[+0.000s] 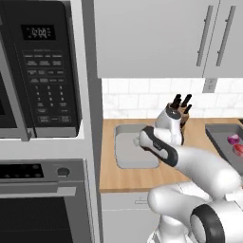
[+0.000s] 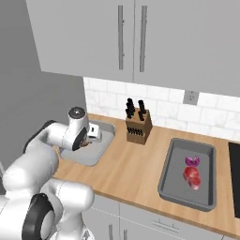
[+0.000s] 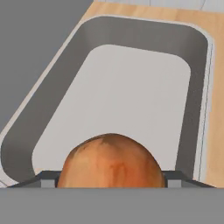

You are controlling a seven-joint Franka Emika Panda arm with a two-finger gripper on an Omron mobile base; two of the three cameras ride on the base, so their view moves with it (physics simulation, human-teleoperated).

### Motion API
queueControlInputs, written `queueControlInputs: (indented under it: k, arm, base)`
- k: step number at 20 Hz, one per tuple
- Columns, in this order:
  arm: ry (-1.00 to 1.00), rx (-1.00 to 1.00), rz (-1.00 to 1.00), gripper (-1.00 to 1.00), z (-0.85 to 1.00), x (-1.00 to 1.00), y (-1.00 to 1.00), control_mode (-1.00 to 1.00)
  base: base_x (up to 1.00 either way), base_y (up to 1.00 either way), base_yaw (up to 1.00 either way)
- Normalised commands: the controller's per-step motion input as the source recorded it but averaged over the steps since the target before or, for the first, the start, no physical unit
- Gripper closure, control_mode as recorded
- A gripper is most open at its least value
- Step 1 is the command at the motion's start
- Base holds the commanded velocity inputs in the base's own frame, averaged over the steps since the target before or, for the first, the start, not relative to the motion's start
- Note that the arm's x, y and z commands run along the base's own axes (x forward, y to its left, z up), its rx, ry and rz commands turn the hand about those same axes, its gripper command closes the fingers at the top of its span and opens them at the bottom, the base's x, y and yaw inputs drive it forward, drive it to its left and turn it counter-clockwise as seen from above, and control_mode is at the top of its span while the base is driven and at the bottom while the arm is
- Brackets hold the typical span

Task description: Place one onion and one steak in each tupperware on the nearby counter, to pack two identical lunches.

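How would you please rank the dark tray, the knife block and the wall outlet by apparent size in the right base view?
1. dark tray
2. knife block
3. wall outlet

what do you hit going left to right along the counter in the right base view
gripper holding an onion over the pale tupperware → knife block → dark tray with a purple onion piece and a red steak → black stovetop edge

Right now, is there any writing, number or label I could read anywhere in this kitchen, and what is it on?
Microwave display: pale digits, too blurred to read.
Microwave keypad: button labels, too small to read.
Oven panel: faint marks, unreadable.
Nothing written on the counter, tupperware or knife block.
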Motion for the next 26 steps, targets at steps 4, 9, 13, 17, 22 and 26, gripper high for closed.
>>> queueControlInputs:
  k: [4,9,13,17,22,26]
  arm:
    - [0.0,0.0,0.0,1.0,-0.28,0.89,-0.01,-1.0]
    - [0.0,0.0,0.0,1.0,-0.42,0.83,-0.01,-1.0]
    - [0.0,0.0,0.0,-1.0,-0.32,0.52,-0.02,-1.0]
    - [-0.05,0.03,0.0,-1.0,0.41,-0.15,-0.19,-1.0]
    - [-0.09,0.02,0.0,-1.0,0.87,-0.28,-0.12,-1.0]
    - [-0.05,0.0,0.0,-1.0,0.47,-0.33,-0.01,-1.0]
  base:
    - [0.0,0.0,0.0]
    - [0.0,0.0,0.0]
    - [0.0,0.0,0.0]
    - [0.0,0.0,0.0]
    - [0.0,0.0,0.0]
    - [0.0,0.0,0.0]
